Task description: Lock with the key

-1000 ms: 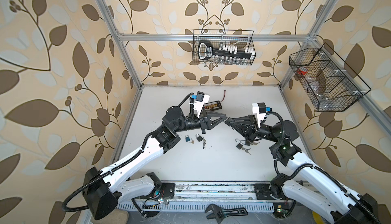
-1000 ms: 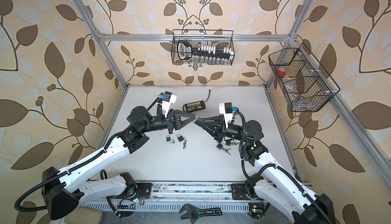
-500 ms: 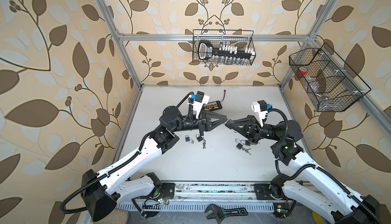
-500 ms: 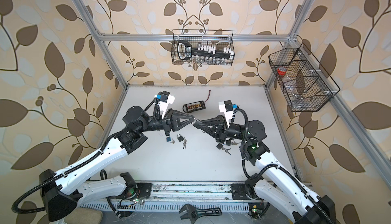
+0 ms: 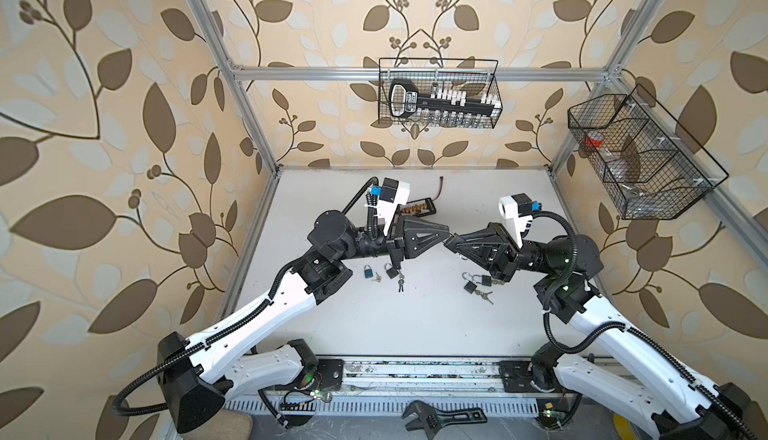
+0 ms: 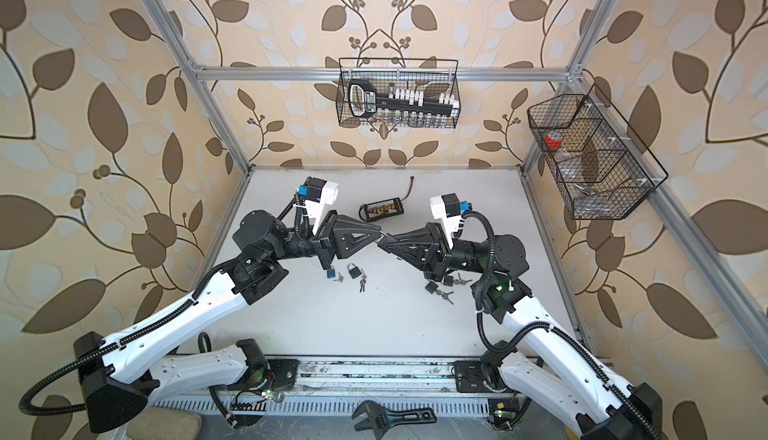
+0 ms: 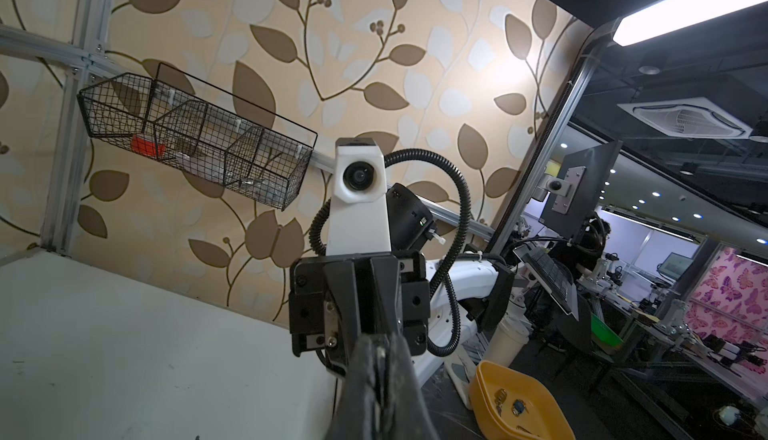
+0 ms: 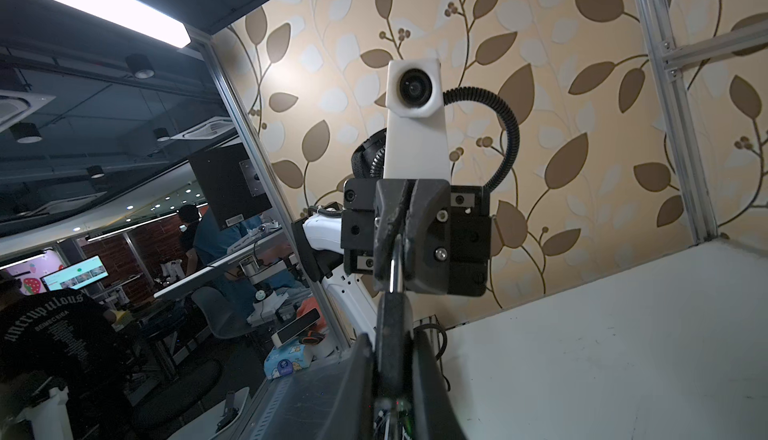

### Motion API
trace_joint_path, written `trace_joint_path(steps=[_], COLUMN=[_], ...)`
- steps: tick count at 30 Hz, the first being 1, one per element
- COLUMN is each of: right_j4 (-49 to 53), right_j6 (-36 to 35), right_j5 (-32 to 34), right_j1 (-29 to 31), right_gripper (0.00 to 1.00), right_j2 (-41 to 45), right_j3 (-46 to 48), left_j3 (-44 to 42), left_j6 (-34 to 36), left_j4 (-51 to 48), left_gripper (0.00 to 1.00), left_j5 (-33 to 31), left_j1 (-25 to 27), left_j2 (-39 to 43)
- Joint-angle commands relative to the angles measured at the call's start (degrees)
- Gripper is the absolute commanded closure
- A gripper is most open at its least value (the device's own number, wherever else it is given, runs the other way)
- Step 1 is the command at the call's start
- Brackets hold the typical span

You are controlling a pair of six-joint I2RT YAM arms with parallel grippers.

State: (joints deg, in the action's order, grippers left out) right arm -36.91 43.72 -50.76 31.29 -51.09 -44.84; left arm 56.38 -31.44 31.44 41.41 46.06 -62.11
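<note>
Both grippers raised tip to tip above the table (image 5: 415,326); left gripper (image 5: 446,235) fully closed, contents not visible; right gripper (image 5: 449,246) clamps a thin dark body, probably the padlock (image 8: 392,326); key unseen, locking unconfirmed

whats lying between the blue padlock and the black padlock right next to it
A small set of keys lies between the blue padlock and the black padlock, shown in both top views.

wallpaper (image 5: 124,85): beige, brown leaves | table (image 5: 415,326): white | padlock (image 5: 368,271): blue | basket (image 5: 665,197): black
</note>
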Motion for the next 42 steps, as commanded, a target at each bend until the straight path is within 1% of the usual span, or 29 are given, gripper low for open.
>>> trace_joint_path(steps=[1,4,6,10,13,15,18,21,23,25,28,30,31,34,35,36,38,42], right_j4=[6.92,13.64,14.89,15.14,16.03,19.15,24.88,31.1,35.39,37.33,37.7,37.7,37.69,36.07,33.94,31.27,26.28,24.2], right_j6=[-8.02,-13.57,-15.09,-15.34,-15.91,-17.89,-21.95,-26.0,-28.75,-30.16,-29.95,-28.57,-27.82,-25.06,-22.91,-20.88,-17.56,-15.76], right_j5=[5.62,9.83,10.98,10.01,8.87,9.16,11.19,12.67,14.92,18.56,22.53,21.06,18.58,5.86,2.59,1.15,1.85,2.92], right_j1=[1.42,1.46,1.41,1.45,1.47,1.44,1.37,1.32,1.34,1.3,1.2,1.08,1.06,1.06,1.06,1.11,1.1,0.97], right_gripper=[1.0,1.0,1.0,1.0,1.0,1.0,0.99,0.83,0.72,0.66,0.63,0.61,0.61,0.59,0.58,0.58,0.58,0.58], right_j2=[-1.19,-0.64,-0.5,-0.76,0.12,1.22,3.58,5.38,6.97,9.01,11.42,11.17,10.44,6.68,5.67,5.35,5.56,5.54], right_j3=[-6.99,-9.98,-10.74,-11.06,-10.38,-10.31,-10.36,-11.03,-11.31,-10.53,-8.66,-7.92,-7.66,-7.09,-6.54,-5.67,-3.84,-2.8], left_j3=[-2.4,-3.38,-3.56,-3.43,-4.0,-5.24,-6.02,-5.93,-6.06,-6.5,-7.46,-7.67,-7.69,-7.78,-7.99,-8.16,-8.48,-9.27], left_j6=[0.77,0.77,0.82,0.8,0.91,0.7,-0.72,-1.68,-2.37,-3.01,-4.41,-4.86,-5.03,-5.66,-6.04,-6.34,-7.26,-7.99], left_j4=[-3.01,-2.63,-2.65,-2.72,-2.81,-2.24,-2.13,-3.19,-3.83,-4.23,-3.9,-3.26,-2.89,-1.37,-0.53,0.25,2.13,4.32], left_gripper=[1.0,1.0,1.0,1.0,1.0,1.0,1.0,1.0,1.0,1.0,1.0,1.0,1.0,1.0,1.0,1.0,1.0,1.0], left_j5=[2.54,1.28,1.05,0.75,-1.59,-4.08,-3.83,-2.54,-2.08,-2.03,-1.74,-0.97,-0.6,0.72,1.07,1.44,2.71,3.07], left_j1=[5.6,7.07,7.45,7.55,7.31,6.01,2.06,-1.03,-2.62,-3.79,-5.16,-5.37,-5.37,-5.37,-5.37,-5.37,-5.32,-5.36], left_j2=[-3.85,-4.14,-4.4,-4.95,-3.52,-1.09,2.01,4.1,5.42,6.47,7.36,7.53,7.43,7.05,6.86,6.74,6.16,5.34])
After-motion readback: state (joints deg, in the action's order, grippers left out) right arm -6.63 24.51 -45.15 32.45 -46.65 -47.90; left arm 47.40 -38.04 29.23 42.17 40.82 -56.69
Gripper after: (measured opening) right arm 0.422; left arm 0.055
